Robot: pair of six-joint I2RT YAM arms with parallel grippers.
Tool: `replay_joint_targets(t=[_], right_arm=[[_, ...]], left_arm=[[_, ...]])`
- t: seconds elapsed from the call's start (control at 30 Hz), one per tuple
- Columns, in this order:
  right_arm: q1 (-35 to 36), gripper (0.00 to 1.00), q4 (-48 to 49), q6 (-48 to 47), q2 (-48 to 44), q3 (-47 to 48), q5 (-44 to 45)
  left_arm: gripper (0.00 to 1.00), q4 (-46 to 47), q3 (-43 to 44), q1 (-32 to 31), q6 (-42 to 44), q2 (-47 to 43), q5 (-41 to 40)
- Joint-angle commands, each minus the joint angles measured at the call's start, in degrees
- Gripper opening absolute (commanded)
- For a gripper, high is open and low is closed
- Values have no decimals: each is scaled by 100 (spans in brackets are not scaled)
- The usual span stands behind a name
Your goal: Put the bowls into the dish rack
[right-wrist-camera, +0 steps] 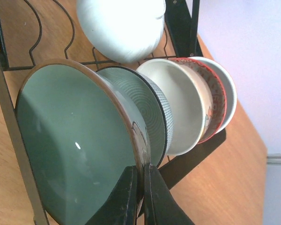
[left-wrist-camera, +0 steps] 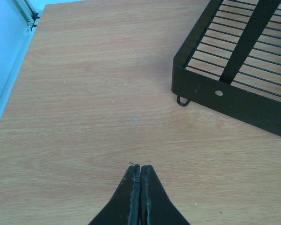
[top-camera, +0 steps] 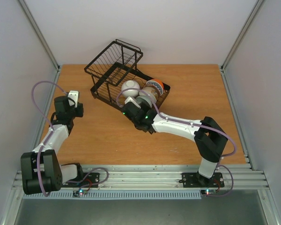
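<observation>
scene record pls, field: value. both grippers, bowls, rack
right gripper: shut on the rim of the green bowl
green bowl: on edge in the dish rack, at the end of a five-bowl row nearest the wrist camera
rest of row: patterned bowl, cream bowl, red-patterned bowl, white bowl
extra: domed white bowl, in the rack beside the row
left gripper: shut, empty, over the table near a rack corner

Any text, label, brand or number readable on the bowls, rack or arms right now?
No readable text in any view.
Green bowl held by the right gripper: plain glaze, no lettering.
Other bowls: patterns only, no words.
Dish rack: bare black wire, no label.
Arms: no legible markings.
</observation>
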Motion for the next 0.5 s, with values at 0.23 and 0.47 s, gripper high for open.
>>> replay_joint_targets(t=[0.23, 0.47], right_arm=[[698, 1, 704, -881, 696, -126, 1590], [819, 1, 1775, -1558, 1106, -429, 2579]], left_arm=[[0, 383, -101, 59, -88, -171, 2], [1, 381, -101, 78, -101, -178, 33]])
